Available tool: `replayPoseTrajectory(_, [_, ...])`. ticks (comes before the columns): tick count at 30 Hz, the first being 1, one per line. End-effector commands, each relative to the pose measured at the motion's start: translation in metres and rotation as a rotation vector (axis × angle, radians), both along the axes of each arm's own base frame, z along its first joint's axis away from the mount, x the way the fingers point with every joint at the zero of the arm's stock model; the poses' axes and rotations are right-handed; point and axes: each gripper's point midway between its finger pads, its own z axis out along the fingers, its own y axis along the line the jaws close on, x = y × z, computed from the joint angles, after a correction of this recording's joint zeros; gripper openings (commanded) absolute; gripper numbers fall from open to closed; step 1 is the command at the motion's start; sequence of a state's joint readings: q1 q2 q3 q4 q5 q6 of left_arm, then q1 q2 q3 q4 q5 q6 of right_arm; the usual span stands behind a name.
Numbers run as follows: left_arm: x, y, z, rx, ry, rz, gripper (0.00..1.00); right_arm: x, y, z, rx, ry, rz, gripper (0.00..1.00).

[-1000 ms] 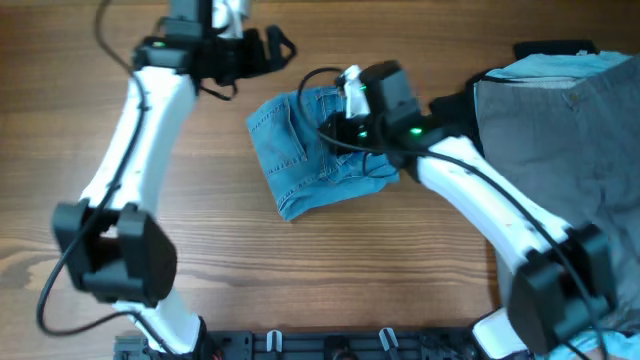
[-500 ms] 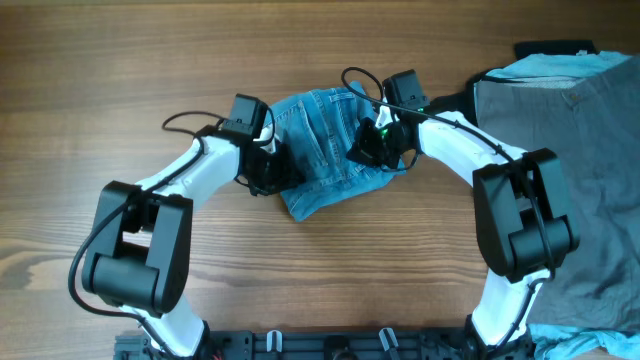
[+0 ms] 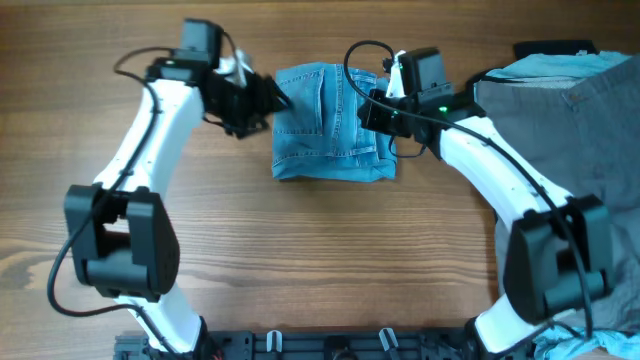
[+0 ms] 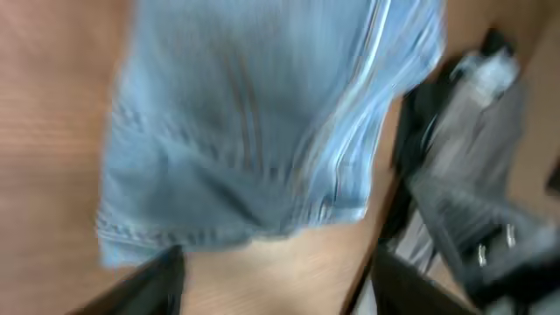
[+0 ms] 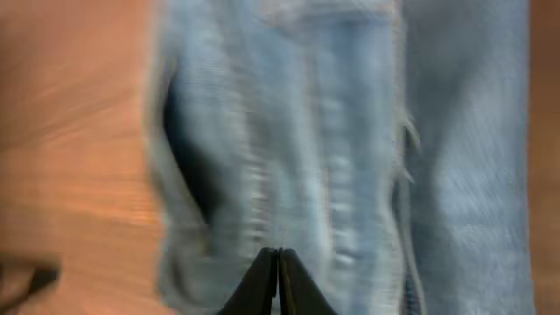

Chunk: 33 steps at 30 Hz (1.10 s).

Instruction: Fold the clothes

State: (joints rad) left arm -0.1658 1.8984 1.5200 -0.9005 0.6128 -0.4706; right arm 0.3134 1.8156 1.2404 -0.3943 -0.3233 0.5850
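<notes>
The light blue jeans (image 3: 330,125) lie folded into a compact, roughly square bundle at the middle back of the table. My left gripper (image 3: 268,98) is at the bundle's upper left edge. In the left wrist view its fingers (image 4: 280,293) are spread wide open over bare wood, with the jeans (image 4: 254,122) just ahead. My right gripper (image 3: 372,112) is at the bundle's right edge. In the right wrist view its fingers (image 5: 278,282) are pressed together, tips over the denim (image 5: 332,149), with no cloth visibly between them. Both wrist views are blurred.
Grey trousers (image 3: 570,140) lie spread over the table's right side, over a pale blue garment (image 3: 560,65). A small black garment (image 3: 550,48) lies at the back right. A black rail (image 3: 330,345) runs along the front edge.
The jeans bundle has gone from skewed to squared up. My left gripper moved from the bundle's lower left to its upper left. My right gripper shifted slightly along the right edge.
</notes>
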Motion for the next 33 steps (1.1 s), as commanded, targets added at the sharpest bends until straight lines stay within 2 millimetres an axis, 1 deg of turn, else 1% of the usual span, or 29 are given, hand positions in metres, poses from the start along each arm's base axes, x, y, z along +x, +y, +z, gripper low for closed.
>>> replayPoseTrajectory(1, [-0.057, -0.037, -0.040, 0.012, 0.143, -0.124, 0.15, -0.015, -0.013, -0.062, -0.040, 0.227, -0.165, 0.06])
replayPoseTrajectory(2, [-0.069, -0.043, -0.055, 0.023, 0.185, -0.110, 0.04, -0.023, -0.016, -0.075, -0.061, 0.277, -0.166, 0.06])
replayPoseTrajectory(3, [-0.078, -0.046, -0.073, 0.044, 0.219, -0.071, 0.04, -0.032, -0.019, -0.081, -0.078, 0.319, -0.167, 0.05])
replayPoseTrajectory(4, [-0.083, -0.043, -0.090, 0.075, 0.245, -0.010, 0.04, -0.038, -0.018, -0.082, -0.078, 0.348, -0.166, 0.05])
replayPoseTrajectory(5, [-0.086, -0.037, -0.105, 0.106, 0.266, 0.052, 0.04, -0.047, -0.011, -0.081, -0.044, 0.387, -0.140, 0.04])
replayPoseTrajectory(6, [-0.093, -0.027, -0.125, 0.140, 0.296, 0.134, 0.04, -0.058, 0.003, -0.077, 0.010, 0.433, -0.099, 0.04])
replayPoseTrajectory(7, [-0.093, -0.017, -0.136, 0.164, 0.295, 0.181, 0.05, -0.068, 0.018, -0.073, 0.058, 0.464, -0.048, 0.04])
replayPoseTrajectory(8, [-0.088, -0.003, -0.145, 0.200, 0.269, 0.224, 0.07, -0.077, 0.032, -0.070, 0.075, 0.476, -0.006, 0.04])
replayPoseTrajectory(9, [-0.077, 0.011, -0.148, 0.231, 0.235, 0.266, 0.07, -0.083, 0.041, -0.068, 0.072, 0.475, 0.019, 0.04])
replayPoseTrajectory(10, [-0.065, 0.021, -0.148, 0.243, 0.199, 0.303, 0.07, -0.089, 0.051, -0.066, 0.066, 0.466, 0.053, 0.04])
replayPoseTrajectory(11, [-0.034, 0.040, -0.143, 0.215, 0.113, 0.376, 0.04, -0.097, 0.062, -0.062, 0.062, 0.455, 0.092, 0.04])
replayPoseTrajectory(12, [-0.010, 0.053, -0.136, 0.181, 0.040, 0.429, 0.04, -0.102, 0.070, -0.058, 0.055, 0.432, 0.138, 0.04])
replayPoseTrajectory(13, [0.017, 0.069, -0.122, 0.125, -0.043, 0.471, 0.04, -0.106, 0.077, -0.049, 0.046, 0.383, 0.203, 0.04])
replayPoseTrajectory(14, [0.042, 0.078, -0.095, -0.005, -0.120, 0.450, 0.05, -0.102, 0.076, -0.036, 0.025, 0.315, 0.229, 0.05])
replayPoseTrajectory(15, [0.049, 0.080, -0.080, -0.081, -0.143, 0.422, 0.09, -0.097, 0.074, -0.028, 0.013, 0.273, 0.223, 0.05])
replayPoseTrajectory(16, [0.052, 0.075, -0.059, -0.195, -0.169, 0.353, 0.14, -0.084, 0.065, -0.017, -0.013, 0.208, 0.186, 0.04])
replayPoseTrajectory(17, [0.049, 0.069, -0.041, -0.304, -0.176, 0.289, 0.23, -0.070, 0.057, -0.008, -0.030, 0.145, 0.148, 0.04])
replayPoseTrajectory(18, [0.041, 0.062, -0.029, -0.402, -0.156, 0.241, 0.32, -0.056, 0.049, 0.000, -0.036, 0.091, 0.110, 0.04])
replayPoseTrajectory(19, [0.028, 0.053, -0.022, -0.473, -0.127, 0.181, 0.54, -0.043, 0.042, 0.005, -0.027, 0.056, 0.081, 0.05])
replayPoseTrajectory(20, [0.017, 0.045, -0.020, -0.494, -0.131, 0.112, 0.65, -0.035, 0.033, 0.003, -0.022, 0.057, 0.048, 0.05])
replayPoseTrajectory(21, [0.007, 0.038, -0.023, -0.495, -0.126, 0.064, 0.74, -0.032, 0.024, -0.001, -0.016, 0.088, -0.005, 0.05])
replayPoseTrajectory(23, [-0.020, 0.021, -0.036, -0.452, -0.080, -0.030, 0.97, -0.033, 0.002, -0.024, 0.000, 0.231, -0.160, 0.04])
replayPoseTrajectory(24, [-0.031, 0.017, -0.050, -0.380, -0.021, -0.030, 1.00, -0.036, -0.003, -0.037, 0.002, 0.287, -0.194, 0.04])
replayPoseTrajectory(27, [-0.054, 0.009, -0.091, -0.142, 0.121, 0.008, 1.00, -0.045, 0.005, -0.068, 0.018, 0.384, -0.169, 0.04])
replayPoseTrajectory(28, [-0.056, 0.006, -0.100, -0.091, 0.139, 0.026, 1.00, -0.049, 0.005, -0.079, 0.005, 0.411, -0.167, 0.04])
replayPoseTrajectory(29, [-0.055, 0.000, -0.112, -0.041, 0.146, 0.035, 1.00, -0.055, 0.006, -0.096, -0.004, 0.458, -0.165, 0.04])
replayPoseTrajectory(30, [-0.055, -0.002, -0.120, -0.022, 0.173, 0.062, 1.00, -0.060, 0.009, -0.104, 0.009, 0.493, -0.153, 0.04])
replayPoseTrajectory(32, [-0.053, -0.008, -0.137, -0.027, 0.227, 0.119, 1.00, -0.064, 0.012, -0.110, 0.022, 0.522, -0.144, 0.04])
replayPoseTrajectory(33, [-0.049, -0.012, -0.144, -0.042, 0.239, 0.146, 1.00, -0.063, 0.012, -0.110, 0.023, 0.519, -0.144, 0.04])
